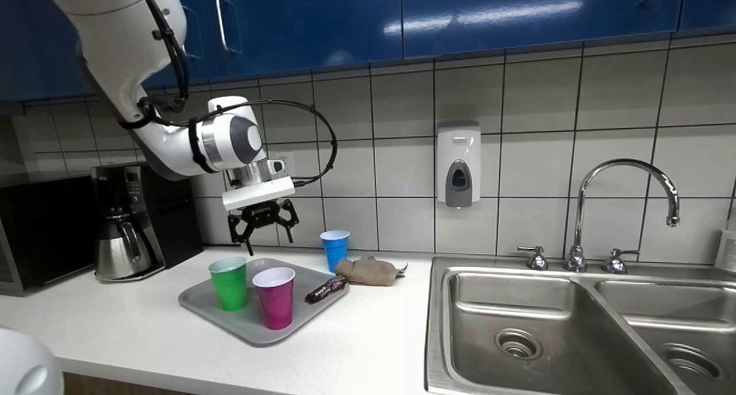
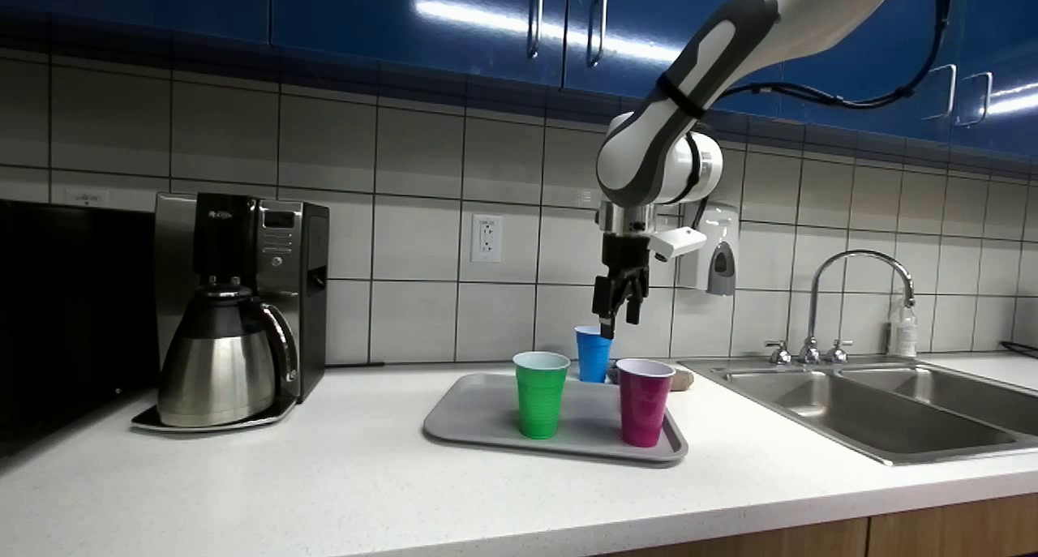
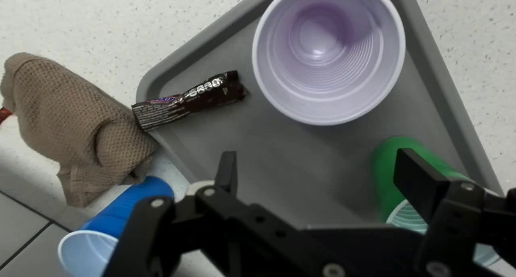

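Note:
My gripper (image 1: 270, 246) is open and empty, pointing down above the grey tray (image 1: 230, 321). In the wrist view its fingers (image 3: 316, 154) stand wide apart with bare tray between them. A green cup (image 1: 229, 286) stands upright on the tray; in the wrist view one finger partly hides it (image 3: 389, 176). A magenta cup (image 1: 276, 303) with a white inside stands upright on the tray; in the wrist view it looks empty (image 3: 322, 67). A dark wrapped candy bar (image 3: 197, 97) lies at the tray's edge. A blue cup (image 2: 594, 354) stands upright behind the tray.
A crumpled brown cloth (image 1: 371, 271) lies beside the tray. A coffee maker (image 2: 223, 346) and a black microwave (image 2: 73, 322) stand at one side. A double steel sink (image 1: 512, 320) with a tall faucet (image 1: 581, 211) is at the other. Blue cabinets (image 1: 310, 21) hang above.

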`<state>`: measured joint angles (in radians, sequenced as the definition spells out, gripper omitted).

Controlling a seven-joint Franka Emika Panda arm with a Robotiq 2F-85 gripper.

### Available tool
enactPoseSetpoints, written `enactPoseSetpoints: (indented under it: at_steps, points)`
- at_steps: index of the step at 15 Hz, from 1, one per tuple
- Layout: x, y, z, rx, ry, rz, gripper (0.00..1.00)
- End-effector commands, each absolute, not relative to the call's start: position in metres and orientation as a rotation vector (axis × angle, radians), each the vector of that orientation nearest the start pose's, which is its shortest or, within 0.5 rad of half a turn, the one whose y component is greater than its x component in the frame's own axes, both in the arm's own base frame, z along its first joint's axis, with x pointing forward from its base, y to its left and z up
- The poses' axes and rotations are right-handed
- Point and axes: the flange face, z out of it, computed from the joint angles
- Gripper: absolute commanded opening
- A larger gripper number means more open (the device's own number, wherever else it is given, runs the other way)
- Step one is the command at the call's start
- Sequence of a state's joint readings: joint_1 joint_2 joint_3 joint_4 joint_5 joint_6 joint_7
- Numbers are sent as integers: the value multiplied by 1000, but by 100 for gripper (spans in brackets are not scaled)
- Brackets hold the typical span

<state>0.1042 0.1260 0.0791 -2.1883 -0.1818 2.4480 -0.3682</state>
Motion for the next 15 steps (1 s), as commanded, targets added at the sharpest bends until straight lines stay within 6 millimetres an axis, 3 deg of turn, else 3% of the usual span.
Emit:
enactPoseSetpoints:
  at_steps: [1,15]
  points:
    - [584,96,348,-3103,-1013,-206,100]
    - [677,85,313,-3114,-947,-202,100]
